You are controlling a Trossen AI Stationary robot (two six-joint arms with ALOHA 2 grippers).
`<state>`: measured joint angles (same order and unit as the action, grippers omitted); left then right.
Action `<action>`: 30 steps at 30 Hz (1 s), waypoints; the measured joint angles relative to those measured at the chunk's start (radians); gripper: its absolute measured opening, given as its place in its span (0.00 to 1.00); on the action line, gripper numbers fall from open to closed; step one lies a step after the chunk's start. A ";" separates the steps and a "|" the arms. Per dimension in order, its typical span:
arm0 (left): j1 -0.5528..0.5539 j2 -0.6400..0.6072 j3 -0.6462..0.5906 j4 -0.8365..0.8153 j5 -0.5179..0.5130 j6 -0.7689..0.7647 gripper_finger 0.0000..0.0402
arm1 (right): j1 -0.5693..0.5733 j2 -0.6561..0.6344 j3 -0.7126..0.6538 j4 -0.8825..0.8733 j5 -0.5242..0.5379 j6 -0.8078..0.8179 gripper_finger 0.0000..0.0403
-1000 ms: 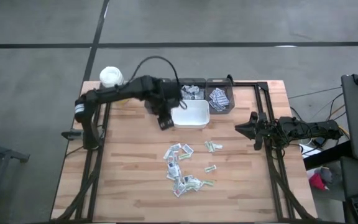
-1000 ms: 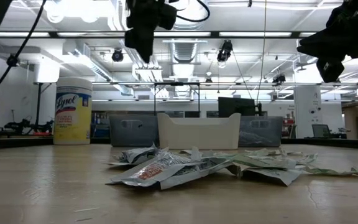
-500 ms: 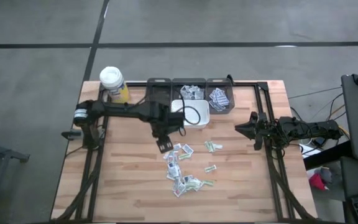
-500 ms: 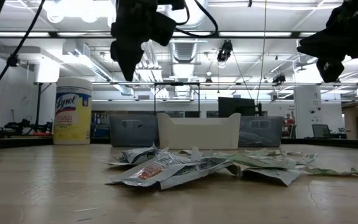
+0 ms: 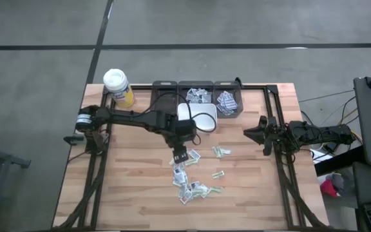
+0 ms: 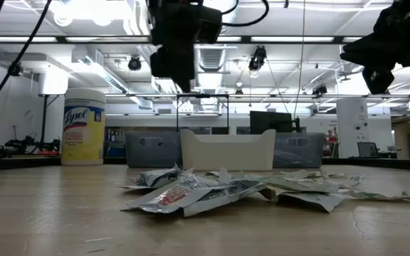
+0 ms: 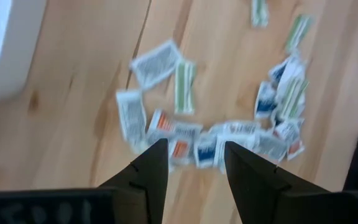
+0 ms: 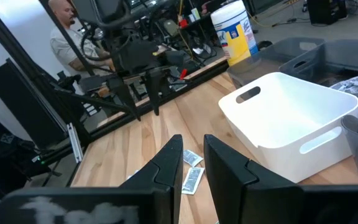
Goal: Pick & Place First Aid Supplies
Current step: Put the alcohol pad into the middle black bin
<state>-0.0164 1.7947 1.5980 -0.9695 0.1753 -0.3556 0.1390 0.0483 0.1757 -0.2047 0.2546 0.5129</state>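
1. Tabletop (image 5: 127, 187), light wood
2. White bin (image 5: 201, 120) near the far edge
3. Left hand (image 5: 181, 156) hovers partly open and empty above the packets (image 5: 189, 174) scattered mid-tabletop
4. Right hand (image 5: 248, 133) waits near the right edge, fingers narrow, holding nothing

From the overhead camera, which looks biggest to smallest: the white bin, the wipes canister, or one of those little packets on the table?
1. White bin, partly hidden by the left arm, clearly largest.
2. Wipes canister, seen from above, with its labelled side showing.
3. A single packet, by far the smallest.
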 joint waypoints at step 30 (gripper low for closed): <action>-0.112 0.000 -0.277 0.163 0.072 -0.023 0.38 | 0.000 0.000 0.000 0.000 0.000 0.000 0.16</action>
<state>-0.1285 1.7947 1.3205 -0.8060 0.2478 -0.3784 0.1392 0.0486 0.1757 -0.2047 0.2546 0.5133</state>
